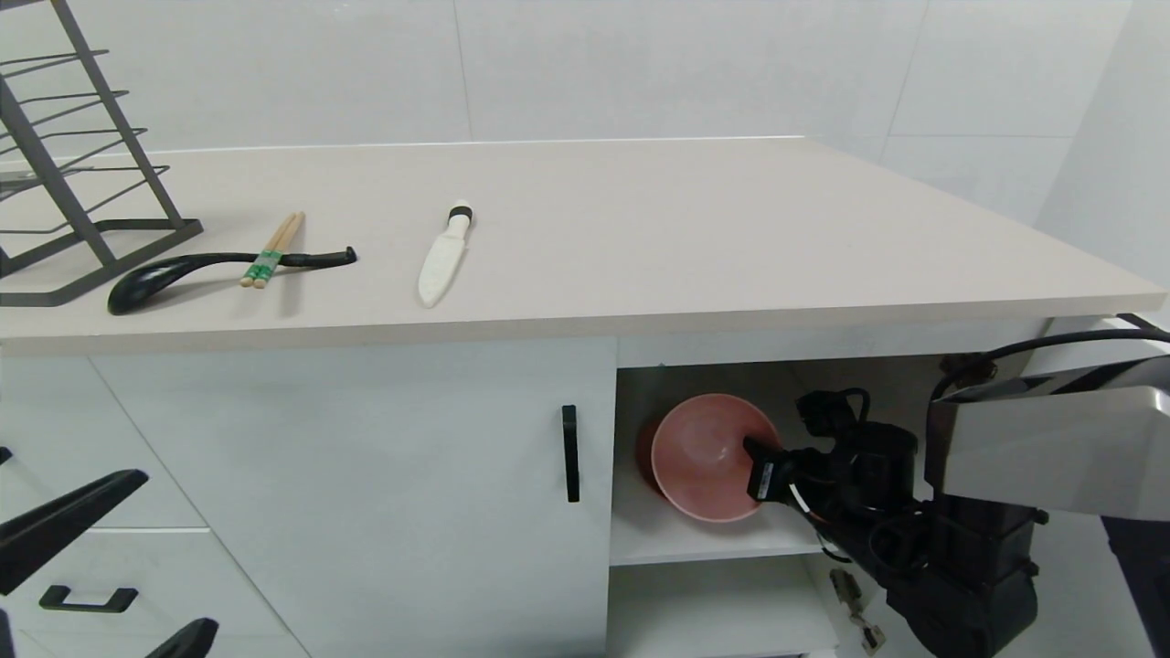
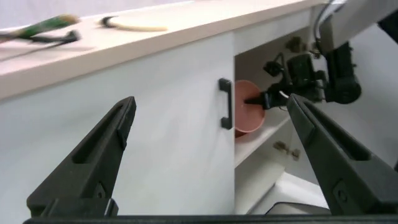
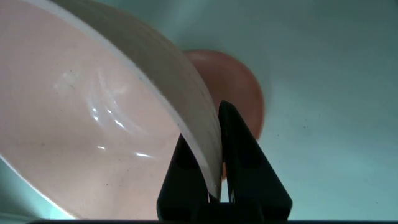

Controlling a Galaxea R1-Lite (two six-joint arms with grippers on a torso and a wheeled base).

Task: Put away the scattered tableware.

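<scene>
Pink bowl [image 1: 699, 461] rim pinched by right pincer [image 1: 749, 454], darker bowl [image 1: 643, 452] half-hidden behind

Closed door [image 1: 366, 475] blocks left side; pink bowl [image 1: 704, 457] crowds open shelf [image 1: 651, 541]; countertop [image 1: 731, 238] overhangs opening.

Bowl [image 1: 699, 452]: plain salmon pink, lower centre of frame.
Spoon [image 1: 146, 281]: black.
Chopsticks [image 1: 274, 245]: pale wood, green band.
Knife [image 1: 444, 259]: cream, black ring.
Countertop [image 1: 731, 228]: beige.
Cabinet door [image 1: 366, 475]: white.
Handle [image 1: 569, 454]: black.
Rack [image 1: 57, 175]: dark grey.
</scene>
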